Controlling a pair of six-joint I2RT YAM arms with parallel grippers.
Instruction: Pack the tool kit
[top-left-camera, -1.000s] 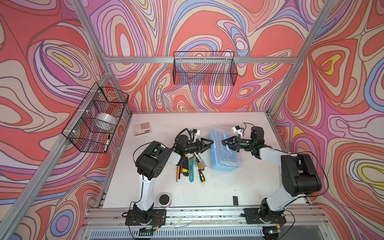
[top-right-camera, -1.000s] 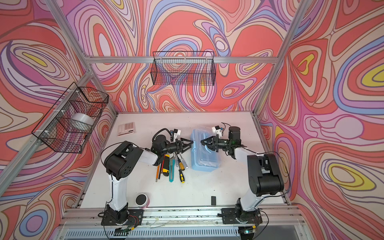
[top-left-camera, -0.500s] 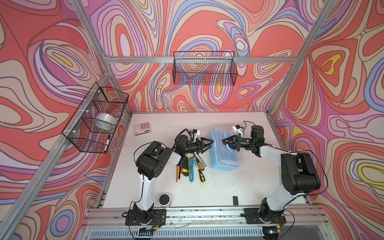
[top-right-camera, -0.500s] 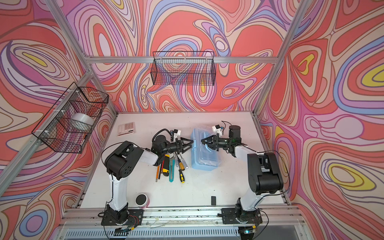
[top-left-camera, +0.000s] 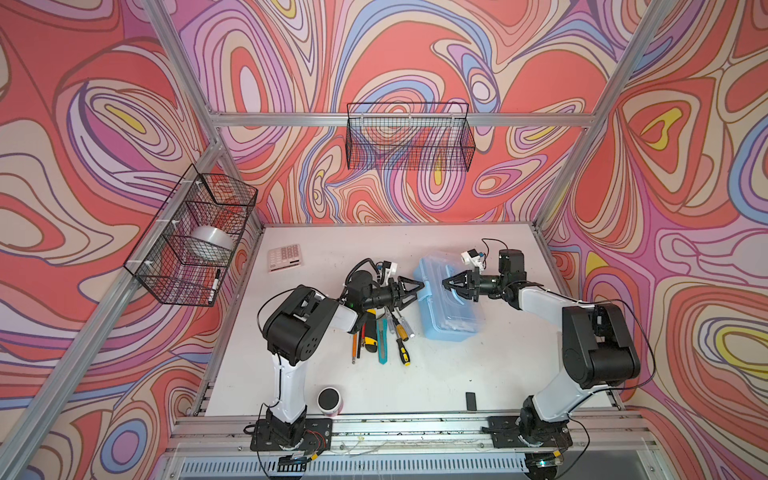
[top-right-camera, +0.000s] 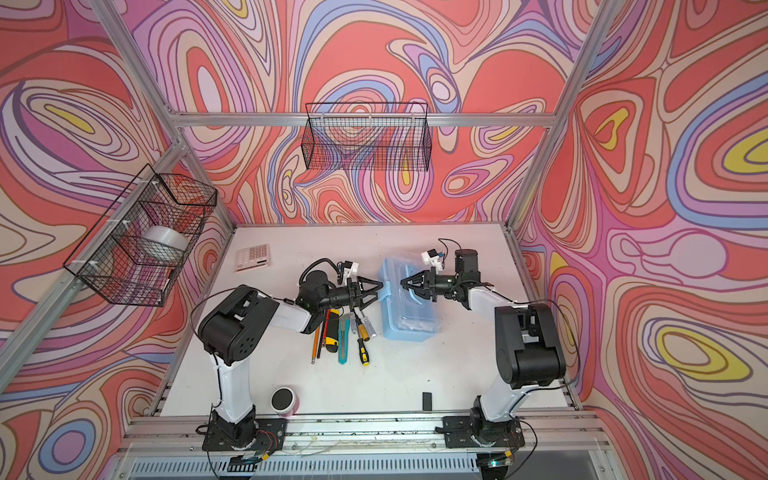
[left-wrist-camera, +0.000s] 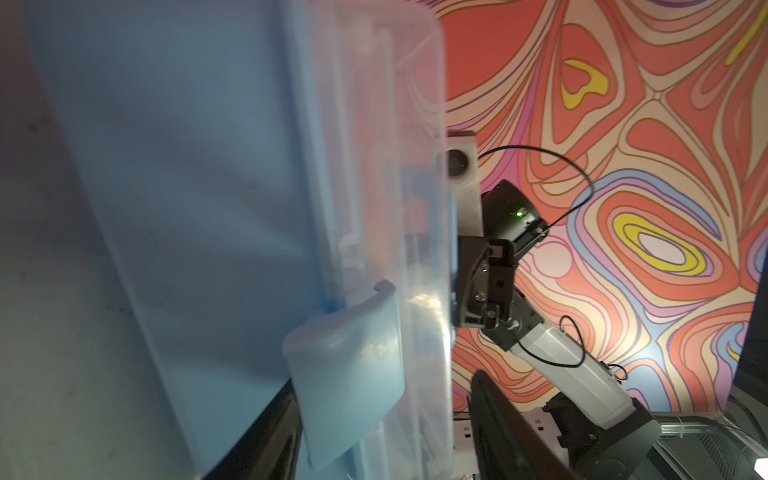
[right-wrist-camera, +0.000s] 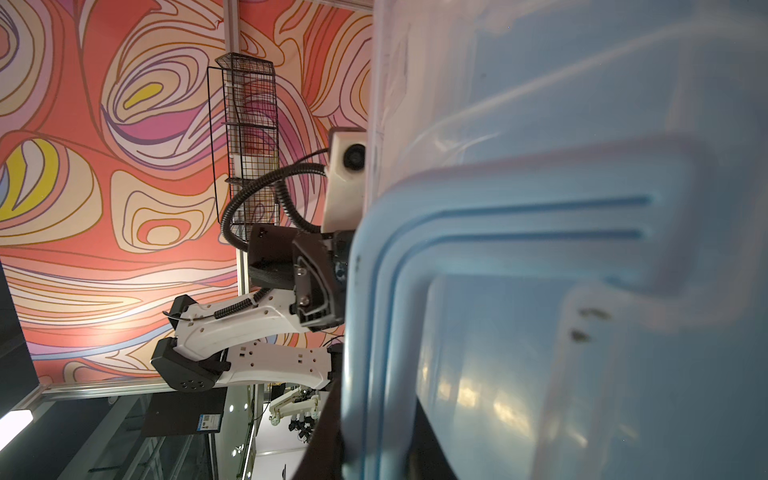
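The light blue case, lying lid-up on the white table, should be steadied by the handle pinched in the closed right gripper while its side latch, straddled by the half-spread left gripper, is levered gently outward.

The case blocks the way between left claw and right claw. Tools clutter the surface beneath the left claw; behind the right claw it lies bare.
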